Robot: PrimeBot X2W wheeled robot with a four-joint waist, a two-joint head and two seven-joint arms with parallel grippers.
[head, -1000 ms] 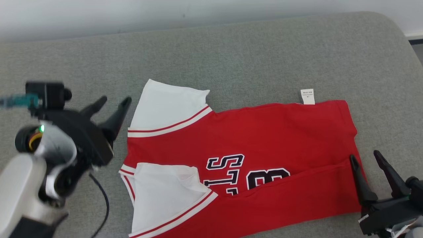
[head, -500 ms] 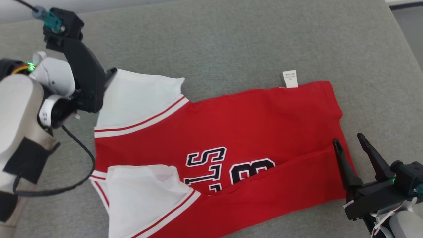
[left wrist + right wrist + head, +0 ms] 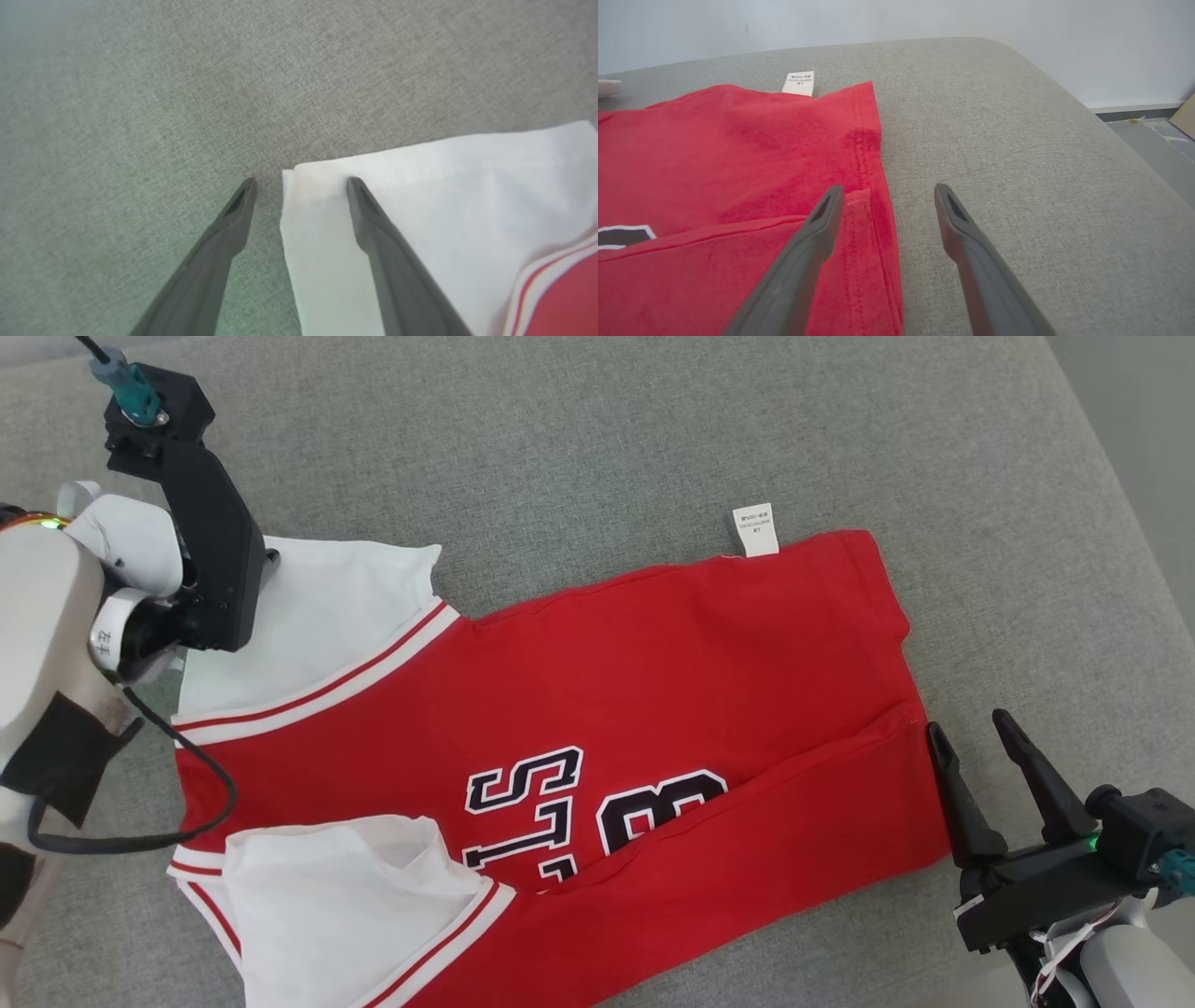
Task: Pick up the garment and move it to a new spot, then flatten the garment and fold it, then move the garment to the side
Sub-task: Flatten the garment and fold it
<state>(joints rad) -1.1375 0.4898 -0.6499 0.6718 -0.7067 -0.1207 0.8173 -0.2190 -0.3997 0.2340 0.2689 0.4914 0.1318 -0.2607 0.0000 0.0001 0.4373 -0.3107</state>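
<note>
**Sleeve corner lined up.** Within approx. a sec. the L tool has been brought from beside the jersey's sleeve end up to the far white sleeve. Its jaws are spread wide, one finger over the grey bench, the other over the sleeve's corner, w/ nothing gripped. The R tool, likewise wide and empty, is kept at the hem's near corner. The head view has also been swung, so the jersey's shift in frame is put down to camera, not cloth. A two-corner pinch is judged to be in prep., i.e. the fold stage. The jersey is seen mid-bench, mostly flat: red w/ white sleeves and striped trim. A near strip is already turned over, part-covering the black-and-white lettering, and a white label is left poking out at the far edge.
</note>
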